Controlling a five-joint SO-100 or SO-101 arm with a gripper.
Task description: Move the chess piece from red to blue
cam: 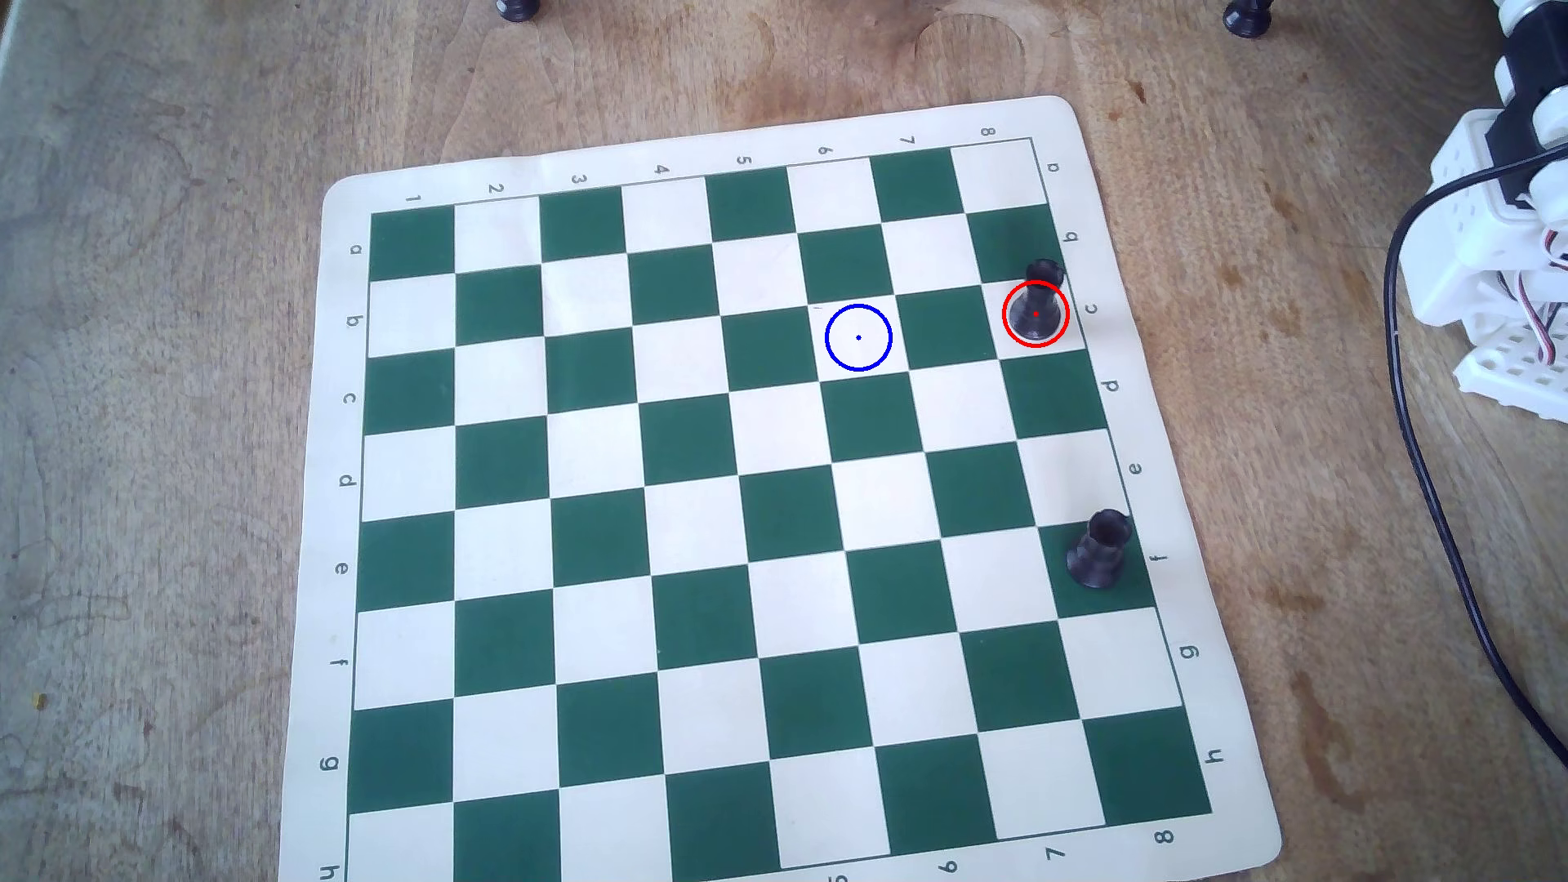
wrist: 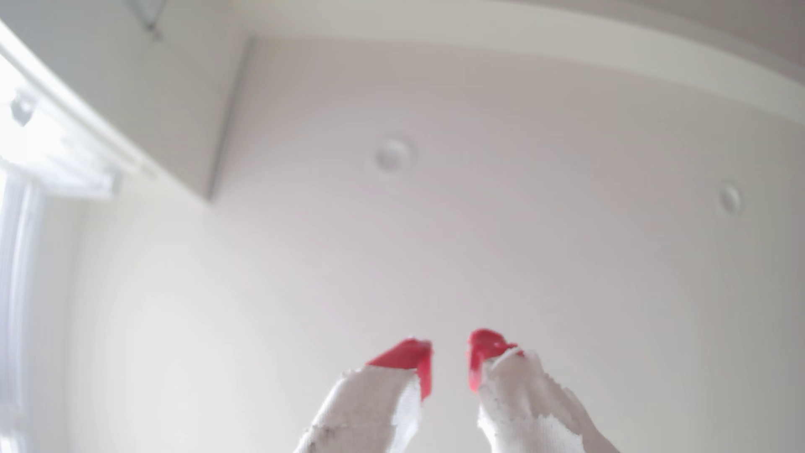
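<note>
The chess piece (cam: 1037, 304), small and black with a flared greyish base, stands inside the red circle (cam: 1005, 315) on a white square near the board's right edge in the overhead view. The blue circle (cam: 826, 337) marks an empty white square two squares to its left. The white arm (cam: 1502, 254) is folded at the right edge, off the board; its fingers do not show there. In the wrist view the gripper (wrist: 451, 348), white-wrapped with red fingertips (wrist: 409, 355), points up at the ceiling. A small gap shows between the tips; nothing is held.
A stouter black piece with a cup-like top (cam: 1101, 548) stands on a green square lower on the board's right side. Two dark pieces (cam: 518, 8) (cam: 1247, 17) sit at the table's top edge. A black cable (cam: 1434, 475) runs down the right side.
</note>
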